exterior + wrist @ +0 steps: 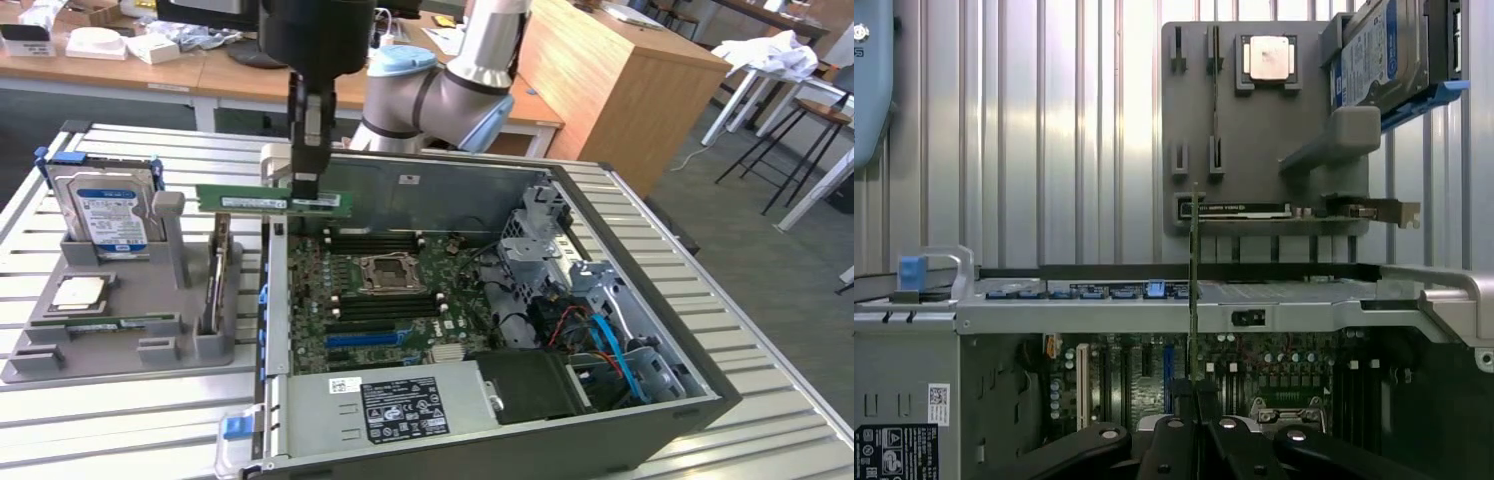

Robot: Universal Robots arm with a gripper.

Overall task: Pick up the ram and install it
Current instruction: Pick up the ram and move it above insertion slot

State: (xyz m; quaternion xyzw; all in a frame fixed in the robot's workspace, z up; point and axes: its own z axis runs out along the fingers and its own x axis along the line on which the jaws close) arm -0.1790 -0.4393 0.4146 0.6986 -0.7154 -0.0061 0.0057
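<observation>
Ribbed metal tabletop (134, 425) in an office-type room, with wooden desks along the back. On the exterior view's left there's a gray holder (127, 350). A blue-labelled hard drive (110, 212) stands upright in its back slot, and a square silver processor chip (80, 292) lies flat in front of it.

Just right of that, the gripper (307, 192) hangs off the arm (434, 90), pinched tight on the ram (267, 201). So the green stick is up in the air, lying level, over the wall of the open computer case (400, 185) nearest the holder. It's clear of the motherboard (380, 300) below.

From the wrist view the ram (1194, 290) is edge-on, a thin line poking out from between the black fingers (1172, 450).

Further right inside the case you get blue and orange cables (607, 335), and the power supply (387, 405) sits along the front edge.
</observation>
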